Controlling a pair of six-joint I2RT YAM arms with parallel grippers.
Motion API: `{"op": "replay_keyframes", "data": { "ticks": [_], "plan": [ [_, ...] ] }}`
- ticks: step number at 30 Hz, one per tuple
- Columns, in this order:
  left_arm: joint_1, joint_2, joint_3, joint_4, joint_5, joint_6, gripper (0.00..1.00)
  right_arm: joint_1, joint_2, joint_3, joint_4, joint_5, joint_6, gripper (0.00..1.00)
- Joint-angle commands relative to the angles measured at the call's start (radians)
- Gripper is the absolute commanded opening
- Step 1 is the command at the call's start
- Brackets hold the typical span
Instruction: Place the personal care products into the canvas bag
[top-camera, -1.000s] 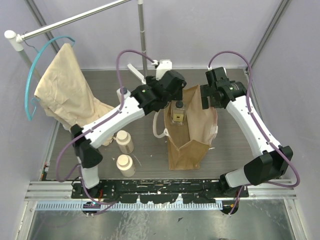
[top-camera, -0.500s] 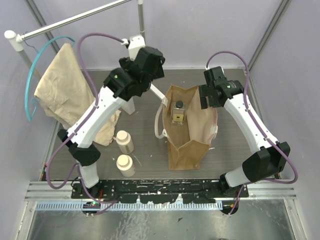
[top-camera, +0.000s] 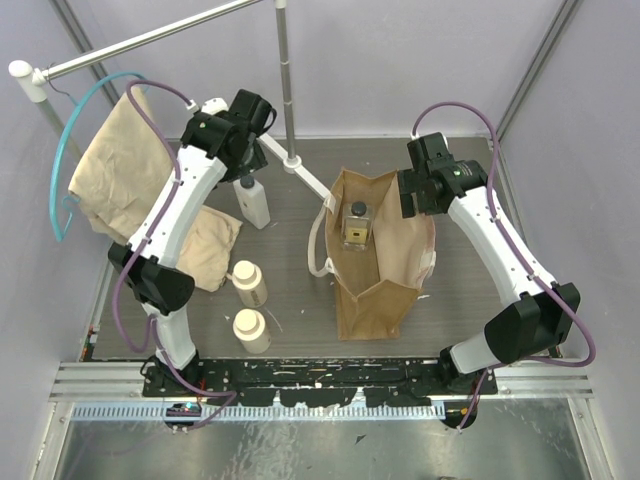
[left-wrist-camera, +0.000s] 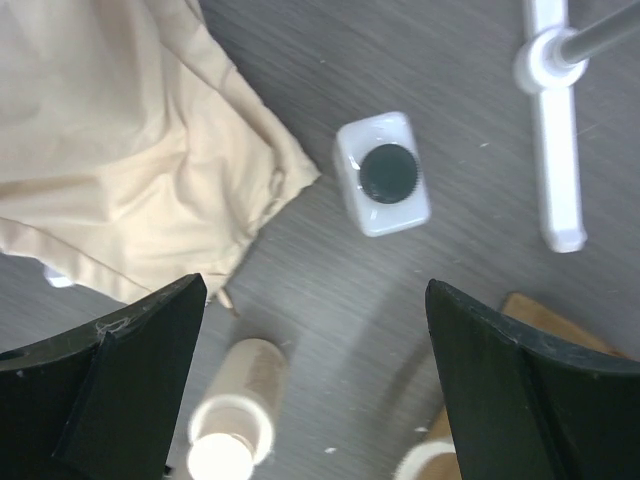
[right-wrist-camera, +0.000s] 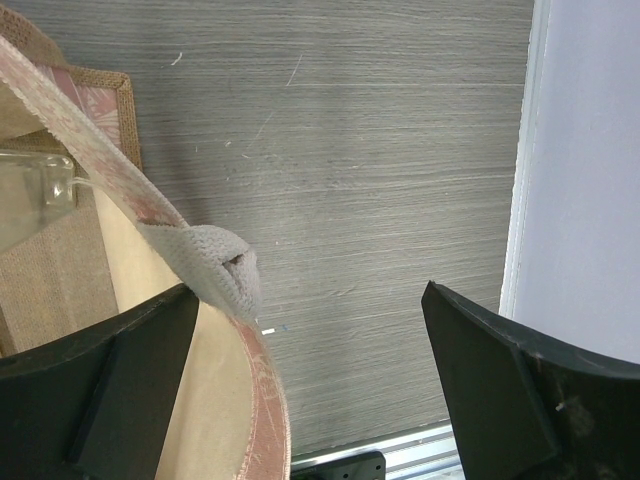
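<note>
One rectangular bottle (top-camera: 355, 226) stands inside the canvas bag (top-camera: 375, 295) and three are left on the tabletop (top-camera: 295, 300): the other rectangular bottle (left-wrist-camera: 383, 175) under the wide-spread left fingers (left-wrist-camera: 140, 370), plus two cream bottles (top-camera: 249, 283), while the right fingers (right-wrist-camera: 500, 390) gape empty beside the bag strap (right-wrist-camera: 215, 265)

Robot lab test cell: plain pale lavender enclosure walls (top-camera: 400, 70), aluminium mounting rail (top-camera: 560, 380) with left arm (top-camera: 175, 205) and right arm (top-camera: 490, 240) bolted on, wood-grain table (top-camera: 295, 300), metal rod (top-camera: 150, 40) carrying a beige garment (top-camera: 130, 180).
</note>
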Motion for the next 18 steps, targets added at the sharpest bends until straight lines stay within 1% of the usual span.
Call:
{"op": "replay_keyframes", "data": {
  "ticks": [1, 3, 6, 9, 11, 14, 18],
  "plan": [
    [-0.004, 0.016, -0.012, 0.018, -0.014, 0.329, 0.98, 0.004, -0.018, 0.019, 0.023, 0.022, 0.008, 1.0],
    [-0.004, 0.031, -0.035, 0.046, -0.004, 0.499, 0.98, 0.004, -0.018, 0.014, 0.023, 0.02, 0.009, 1.0],
    [-0.005, 0.027, -0.11, 0.131, 0.064, 0.745, 0.98, 0.004, -0.015, 0.01, 0.026, 0.019, 0.01, 1.0],
    [-0.004, 0.017, -0.172, 0.199, 0.221, 0.951, 0.98, 0.004, -0.005, 0.017, 0.027, 0.014, 0.007, 1.0],
    [0.007, 0.014, -0.193, 0.235, 0.316, 1.033, 0.98, 0.004, 0.001, 0.026, 0.026, 0.012, -0.001, 1.0],
    [0.049, 0.025, -0.173, 0.237, 0.462, 1.108, 0.98, 0.004, 0.006, 0.031, 0.028, 0.016, -0.007, 1.0],
    [0.097, 0.068, -0.12, 0.199, 0.547, 1.185, 0.98, 0.004, 0.011, 0.029, 0.027, 0.008, -0.004, 1.0]
  ]
}}
